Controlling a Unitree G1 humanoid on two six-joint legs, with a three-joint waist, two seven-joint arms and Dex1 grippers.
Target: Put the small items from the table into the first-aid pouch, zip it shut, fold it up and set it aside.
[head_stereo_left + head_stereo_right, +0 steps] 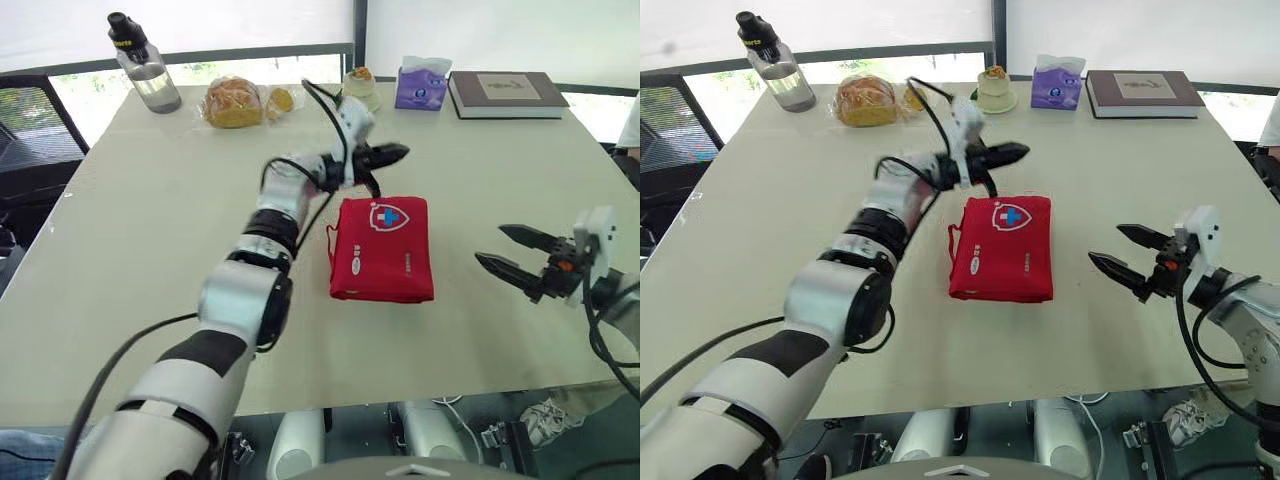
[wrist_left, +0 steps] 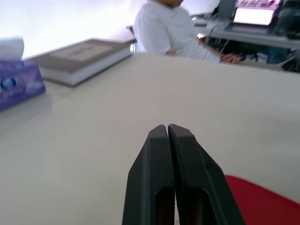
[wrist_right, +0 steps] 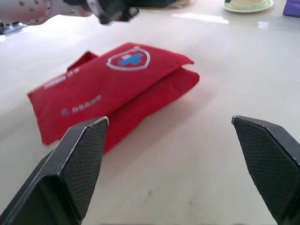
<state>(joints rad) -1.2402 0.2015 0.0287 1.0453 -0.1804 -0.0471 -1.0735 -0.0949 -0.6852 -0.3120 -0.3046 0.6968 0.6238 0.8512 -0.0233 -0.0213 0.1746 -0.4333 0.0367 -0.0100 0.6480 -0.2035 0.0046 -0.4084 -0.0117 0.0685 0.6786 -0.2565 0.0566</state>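
The red first-aid pouch lies folded flat in the middle of the table, white cross badge facing up. My left gripper hovers just past the pouch's far edge, its two black fingers pressed together with nothing between them. The pouch's red corner sits beside them in the left wrist view. My right gripper hangs open to the right of the pouch, a hand's width away, fingers pointing at it. In the right wrist view the pouch lies ahead between the spread fingers.
Along the far edge stand a water bottle, bagged bread, a small cake on a plate, a purple tissue box and a thick book. A person in a white shirt sits beyond the table.
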